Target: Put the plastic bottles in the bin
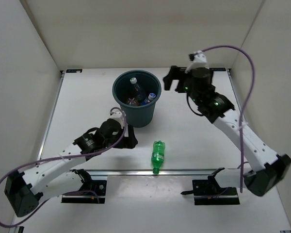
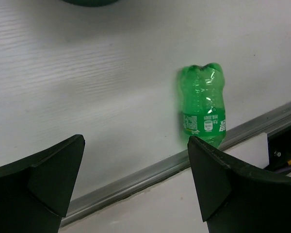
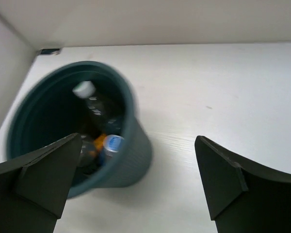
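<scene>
The dark teal bin [image 1: 144, 115] stands upright at the back middle of the table. Inside it lie several plastic bottles: a clear one with a white cap [image 1: 135, 85], one with a blue cap [image 1: 151, 97], and a bit of orange [image 3: 101, 141]. A green bottle [image 1: 158, 155] lies on its side near the front rail, right of my left gripper [image 1: 131, 139]. In the left wrist view the green bottle [image 2: 203, 104] is ahead of the right fingertip, and the left gripper [image 2: 136, 141] is open and empty. My right gripper [image 1: 170, 80] hovers open, just right of the bin [image 3: 131, 167], holding nothing.
A metal rail [image 1: 126, 171] runs along the table's near edge, just in front of the green bottle. White walls close in the table on the left, back and right. The arm bases [image 1: 85, 190] sit below the rail.
</scene>
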Robot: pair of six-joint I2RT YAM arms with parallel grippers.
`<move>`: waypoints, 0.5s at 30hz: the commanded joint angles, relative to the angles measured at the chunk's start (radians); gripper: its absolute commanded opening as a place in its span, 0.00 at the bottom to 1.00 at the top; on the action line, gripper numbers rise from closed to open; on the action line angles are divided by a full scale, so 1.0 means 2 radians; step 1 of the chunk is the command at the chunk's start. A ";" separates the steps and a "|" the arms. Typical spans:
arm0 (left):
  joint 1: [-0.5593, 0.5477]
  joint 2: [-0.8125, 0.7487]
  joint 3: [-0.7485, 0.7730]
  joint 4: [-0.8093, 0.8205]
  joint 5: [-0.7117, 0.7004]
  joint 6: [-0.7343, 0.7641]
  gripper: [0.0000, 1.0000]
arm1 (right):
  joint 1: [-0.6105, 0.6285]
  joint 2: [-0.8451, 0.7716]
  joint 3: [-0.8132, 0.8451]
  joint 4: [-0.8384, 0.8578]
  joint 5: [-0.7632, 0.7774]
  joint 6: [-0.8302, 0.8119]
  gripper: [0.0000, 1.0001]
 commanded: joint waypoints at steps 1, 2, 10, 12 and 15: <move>-0.046 0.038 0.022 0.056 -0.013 -0.013 0.99 | -0.055 -0.068 -0.060 -0.057 0.034 0.037 0.99; -0.068 0.057 0.027 0.066 -0.025 -0.018 0.99 | -0.078 -0.086 -0.085 -0.072 0.028 0.043 0.99; -0.160 0.225 0.086 0.117 -0.036 -0.004 0.99 | -0.231 -0.213 -0.218 -0.166 -0.013 0.043 0.99; -0.167 0.256 0.104 0.114 -0.044 0.006 0.99 | -0.274 -0.239 -0.250 -0.183 -0.024 0.039 0.99; -0.174 0.298 0.106 0.136 -0.046 0.018 0.99 | -0.306 -0.263 -0.283 -0.185 -0.021 0.029 0.99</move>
